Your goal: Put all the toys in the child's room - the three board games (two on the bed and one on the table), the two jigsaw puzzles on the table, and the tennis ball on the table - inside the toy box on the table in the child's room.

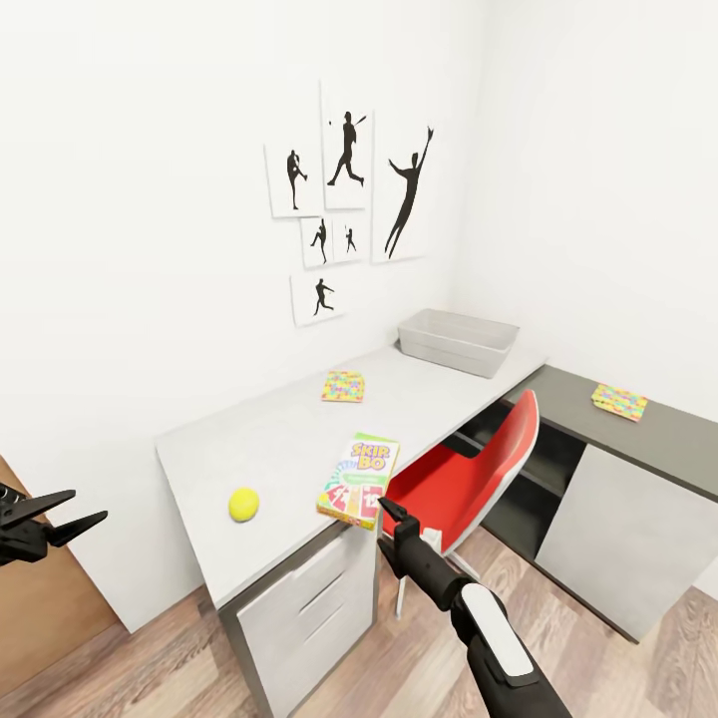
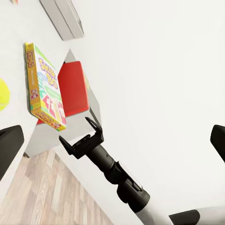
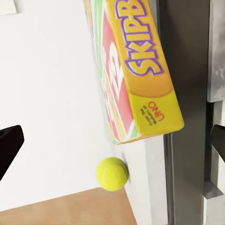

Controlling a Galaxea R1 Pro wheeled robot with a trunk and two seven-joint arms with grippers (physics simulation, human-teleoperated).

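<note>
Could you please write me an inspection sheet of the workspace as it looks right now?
Surface: long pale grey desk top joined at the corner to a lower dark grey cabinet top.
Job's things: yellow-green-red SKIP-BO box overhanging the desk's front edge; yellow tennis ball beside it; two multicoloured jigsaw squares, one on the desk, one on the cabinet; pale grey plastic bin at the back corner.
Clutter: nothing seen.
End effectors: left open, off the desk; right open, just short of the SKIP-BO box.
Cables: nothing seen.
Surroundings: red chair, baseball silhouette prints, wood floor.
</note>
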